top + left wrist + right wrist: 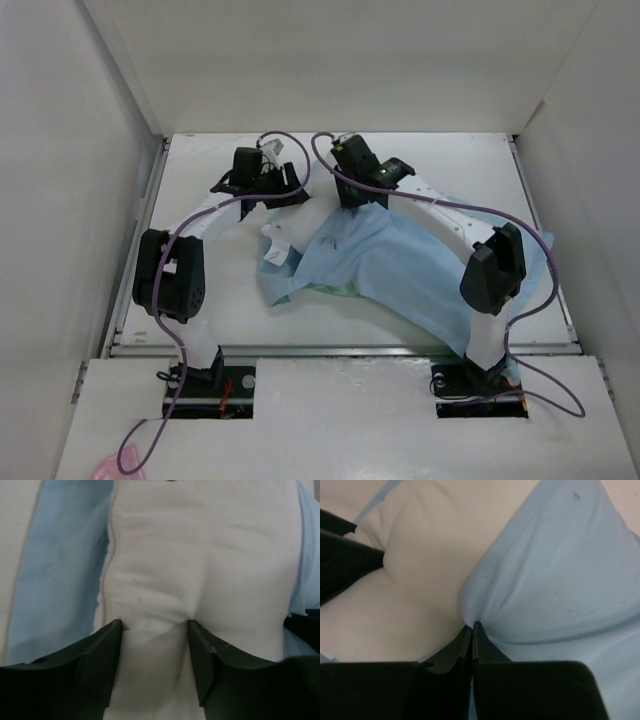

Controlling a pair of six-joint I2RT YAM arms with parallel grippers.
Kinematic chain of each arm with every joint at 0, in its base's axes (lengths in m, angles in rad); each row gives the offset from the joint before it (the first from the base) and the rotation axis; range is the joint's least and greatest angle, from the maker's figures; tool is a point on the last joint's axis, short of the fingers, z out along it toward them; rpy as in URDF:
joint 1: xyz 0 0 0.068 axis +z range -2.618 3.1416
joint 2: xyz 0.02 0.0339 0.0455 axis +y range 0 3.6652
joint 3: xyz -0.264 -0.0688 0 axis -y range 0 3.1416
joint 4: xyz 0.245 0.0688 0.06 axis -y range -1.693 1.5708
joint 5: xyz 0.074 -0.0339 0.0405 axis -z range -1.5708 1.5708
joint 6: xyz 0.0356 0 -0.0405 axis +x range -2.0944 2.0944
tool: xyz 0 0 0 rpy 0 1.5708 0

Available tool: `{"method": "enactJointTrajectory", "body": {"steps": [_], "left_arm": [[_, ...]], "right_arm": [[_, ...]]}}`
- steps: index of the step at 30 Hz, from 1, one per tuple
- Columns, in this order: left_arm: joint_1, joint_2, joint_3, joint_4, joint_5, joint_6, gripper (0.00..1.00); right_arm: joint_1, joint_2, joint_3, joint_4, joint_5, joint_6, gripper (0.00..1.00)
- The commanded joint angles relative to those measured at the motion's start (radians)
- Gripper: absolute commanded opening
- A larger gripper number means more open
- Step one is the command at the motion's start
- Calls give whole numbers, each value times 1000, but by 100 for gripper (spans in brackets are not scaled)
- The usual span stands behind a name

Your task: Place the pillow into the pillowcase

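The white pillow [279, 243] lies mid-table, mostly inside the light blue pillowcase [410, 262]; only its left end sticks out. In the left wrist view the pillow [200, 555] fills the frame with blue cloth [60, 570] beside it. My left gripper [154, 630] is closing on a bunched fold of the pillow's end; in the top view it [262, 188] is behind that end. My right gripper [472, 627] is shut on the pillowcase's edge [555, 580], next to the pillow [420, 570]; in the top view it [358, 195] is at the case's far edge.
White walls enclose the table [450, 160] on three sides. A small pink scrap [106, 467] lies on the near shelf at the bottom left. Purple cables [300, 150] loop over both arms. The left gripper's dark body [342, 560] shows in the right wrist view.
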Motion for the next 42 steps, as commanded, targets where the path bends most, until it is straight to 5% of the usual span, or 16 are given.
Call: {"method": "enactJointTrajectory", "body": {"steps": [1, 4, 7, 15, 16, 20, 21, 25, 26, 27, 32, 42], "left_arm": [[-35, -28, -19, 88, 138, 45, 50], [-72, -19, -19, 97, 170, 60, 21], [-124, -9, -1, 86, 194, 82, 3], [-227, -81, -80, 140, 299, 57, 0], [-237, -91, -94, 151, 308, 47, 1], [-237, -167, -174, 154, 330, 20, 44], [-219, -189, -185, 130, 261, 20, 47], [-100, -310, -208, 28, 67, -4, 74], [-49, -356, -208, 11, 5, -42, 93], [-26, -374, -208, -24, -61, -70, 100], [117, -424, -189, -61, -221, -147, 100], [163, -414, -296, -20, -184, -176, 100]], "right_arm": [[26, -44, 71, -16, 42, 37, 3], [57, -83, 114, 47, 33, -12, 0], [66, -92, 172, 104, -74, -35, 0], [66, 35, 377, 142, -289, -67, 0], [66, 35, 387, 142, -266, -67, 0], [32, 11, 275, 122, -246, -67, 0], [22, -30, 240, 122, -257, -67, 2], [2, -184, 51, 122, -228, -95, 48], [2, -211, 27, 107, -228, -115, 53], [2, -235, 13, 71, -216, -132, 57], [38, -223, 110, -87, -147, -265, 88], [183, 180, 542, -338, -50, -214, 92]]}}
